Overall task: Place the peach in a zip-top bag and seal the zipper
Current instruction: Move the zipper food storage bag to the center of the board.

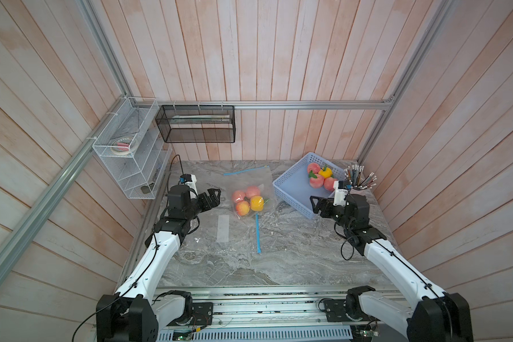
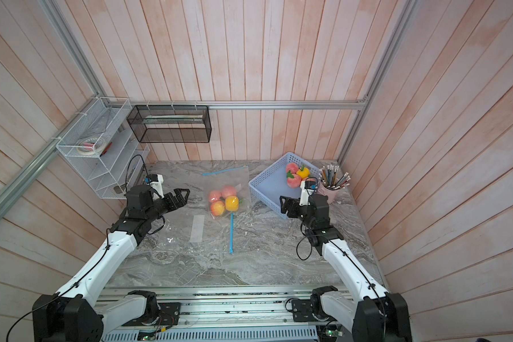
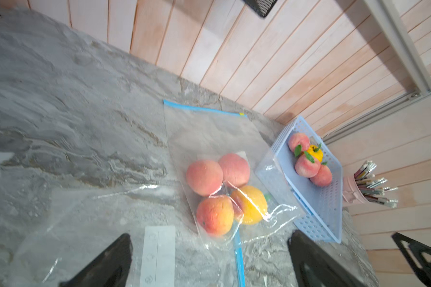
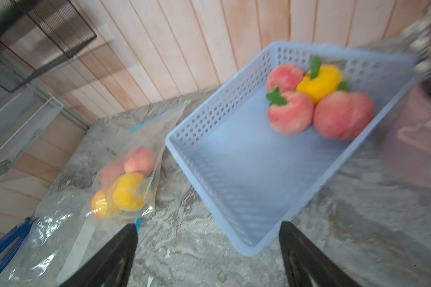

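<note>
Left gripper (image 1: 214, 197): I'm holding it wide and empty beside the filled bag (image 1: 251, 177).
Right gripper (image 1: 314, 205): I'm hovering it, wide and empty, at the near corner of the basket (image 1: 296, 185).
Peaches (image 1: 317, 180): three are sitting with a yellow fruit (image 1: 325, 171) in the basket; more are lying in the filled bag.
Risk: round matte fruit is packed tight, so neighbours may crowd my fingers; a pinch may roll off.
Empty bag (image 1: 237, 237): thin glossy film is lying flat on the marble table (image 1: 293, 251), likely sliding when pushed.
Zipper (image 1: 258, 234): narrow blue strip; whether the filled bag's is shut, I cannot tell.
</note>
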`<state>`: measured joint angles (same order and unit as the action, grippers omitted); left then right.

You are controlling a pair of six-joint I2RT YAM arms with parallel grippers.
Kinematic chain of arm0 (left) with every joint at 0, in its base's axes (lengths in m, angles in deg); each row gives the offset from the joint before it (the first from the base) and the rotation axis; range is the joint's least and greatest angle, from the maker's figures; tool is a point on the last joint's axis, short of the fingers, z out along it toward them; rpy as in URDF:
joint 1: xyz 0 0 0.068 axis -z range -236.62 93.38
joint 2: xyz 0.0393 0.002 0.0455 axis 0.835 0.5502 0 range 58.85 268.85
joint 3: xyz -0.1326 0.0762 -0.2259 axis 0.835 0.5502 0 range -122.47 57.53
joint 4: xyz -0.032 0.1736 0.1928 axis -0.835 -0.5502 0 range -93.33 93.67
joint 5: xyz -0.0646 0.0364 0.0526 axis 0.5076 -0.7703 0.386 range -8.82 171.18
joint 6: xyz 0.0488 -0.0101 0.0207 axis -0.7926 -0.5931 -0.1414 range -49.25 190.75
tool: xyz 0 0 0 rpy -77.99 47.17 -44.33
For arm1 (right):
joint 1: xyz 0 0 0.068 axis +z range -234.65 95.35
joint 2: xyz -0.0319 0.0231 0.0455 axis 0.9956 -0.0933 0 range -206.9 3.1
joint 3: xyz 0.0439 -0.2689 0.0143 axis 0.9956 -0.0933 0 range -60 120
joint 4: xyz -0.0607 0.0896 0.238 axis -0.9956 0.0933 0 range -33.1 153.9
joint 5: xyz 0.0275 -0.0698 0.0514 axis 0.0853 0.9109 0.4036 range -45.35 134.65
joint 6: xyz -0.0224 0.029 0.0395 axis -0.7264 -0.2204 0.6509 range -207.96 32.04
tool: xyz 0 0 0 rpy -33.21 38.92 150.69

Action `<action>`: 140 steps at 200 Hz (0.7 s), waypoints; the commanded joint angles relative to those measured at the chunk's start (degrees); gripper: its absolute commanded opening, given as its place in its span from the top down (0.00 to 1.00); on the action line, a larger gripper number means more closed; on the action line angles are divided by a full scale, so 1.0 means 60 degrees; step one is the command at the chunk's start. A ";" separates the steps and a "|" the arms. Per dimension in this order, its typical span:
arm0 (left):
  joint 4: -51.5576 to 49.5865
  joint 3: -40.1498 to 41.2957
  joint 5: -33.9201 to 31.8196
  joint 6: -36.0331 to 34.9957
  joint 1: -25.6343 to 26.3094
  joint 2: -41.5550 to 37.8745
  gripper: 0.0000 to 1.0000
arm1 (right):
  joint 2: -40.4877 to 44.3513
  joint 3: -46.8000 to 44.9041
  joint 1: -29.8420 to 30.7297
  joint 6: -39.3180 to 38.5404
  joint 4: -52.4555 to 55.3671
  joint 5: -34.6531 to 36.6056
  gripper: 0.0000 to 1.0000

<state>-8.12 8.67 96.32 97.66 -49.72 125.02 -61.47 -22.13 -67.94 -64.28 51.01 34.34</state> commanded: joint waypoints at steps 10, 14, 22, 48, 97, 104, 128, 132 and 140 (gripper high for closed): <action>-0.0522 0.0360 0.0472 0.0154 0.0624 0.0114 0.00 | -0.1121 0.0265 0.1732 0.1107 -0.0399 0.0102 0.12; -0.0455 0.0412 0.0491 0.0177 0.0739 0.0163 0.00 | -0.1323 0.0323 0.1896 0.1204 -0.0571 0.0104 0.13; -0.0295 0.0542 0.0510 0.0265 0.0957 0.0278 0.00 | -0.1837 0.0491 0.2169 0.1315 -0.0863 0.0092 0.16; 0.0362 0.0898 0.0810 0.0558 0.1571 0.0835 0.06 | -0.3496 0.1572 0.2627 0.1524 -0.1303 0.0550 0.22; 0.2027 0.1116 0.1605 0.0925 0.2819 0.2486 0.31 | -0.6055 0.3926 0.2733 0.0908 -0.1137 0.0633 0.34; 0.2252 0.1053 0.1669 0.1008 0.2916 0.2789 0.35 | -0.6334 0.4162 0.2742 0.0849 -0.1160 0.0546 0.34; 0.2868 0.0706 0.1603 0.1167 0.2967 0.3814 0.45 | -0.7116 0.5104 0.2739 0.0590 -0.1091 0.0080 0.37; 0.2923 0.0625 0.1477 0.1189 0.2968 0.3962 0.46 | -0.7211 0.5263 0.2730 0.0560 -0.1034 0.0052 0.37; 0.2960 0.0415 0.1171 0.1223 0.2929 0.4249 0.49 | -0.7357 0.5551 0.2723 0.0509 -0.0939 0.0007 0.37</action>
<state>4.36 14.51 105.10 103.89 -31.80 146.57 -103.05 6.54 -51.79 -59.12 44.63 36.39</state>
